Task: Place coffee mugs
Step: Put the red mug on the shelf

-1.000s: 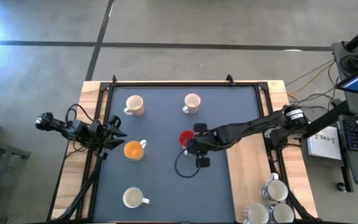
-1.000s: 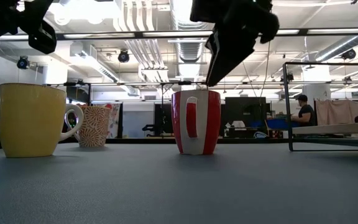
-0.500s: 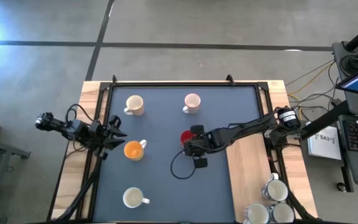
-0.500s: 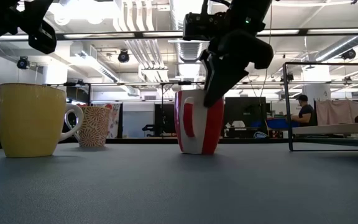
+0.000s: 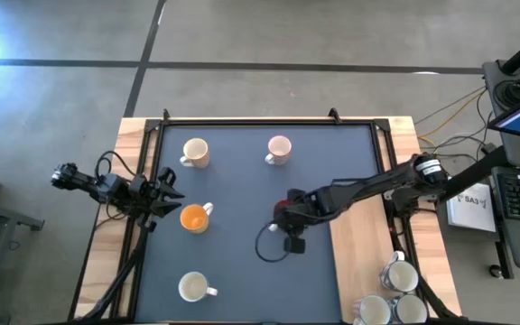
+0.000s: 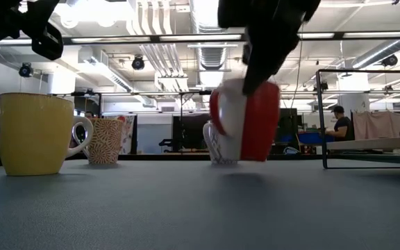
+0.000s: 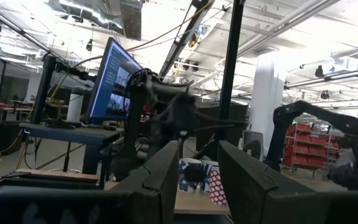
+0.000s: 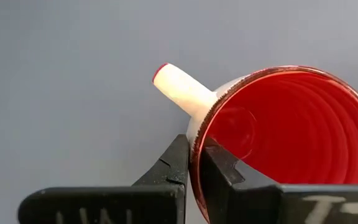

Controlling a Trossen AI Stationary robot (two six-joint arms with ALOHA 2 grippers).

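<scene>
My right gripper [image 8: 194,171] is shut on the red mug [image 8: 278,124], which in the low view [image 6: 245,121] hangs tilted just above the dark mat. From above, the gripper [image 5: 287,215] hides most of that mug [image 5: 281,208]. An orange mug [image 5: 194,218], a cream mug [image 5: 195,153], a pink mug [image 5: 279,149] and a white mug [image 5: 194,288] stand upright on their bases on the mat. My left gripper [image 5: 165,194] waits open at the mat's left edge, its fingers [image 7: 166,168] apart with nothing between them. My right gripper pinches the red mug's rim [image 8: 196,138] right beside the white handle [image 8: 182,90], one finger inside the mug [image 8: 222,171] and one outside [image 8: 174,167]. The fingers come slanting down from above. The mug is lifted clear of the mat and tilted, handle side up.
Three more white mugs [image 5: 395,275] sit on the wooden strip at the near right. A black cable loop [image 5: 267,246] hangs under the right arm. A wire frame [image 6: 367,118] stands at the right in the low view. The mat [image 5: 242,271] has bare room at its near middle.
My right gripper has shut on the red mug's rim, rolled its wrist and shifted a little toward the table's right and near edges. The mug, upright on the mat a second ago, first tipped and now hangs tilted, lifted clear.
</scene>
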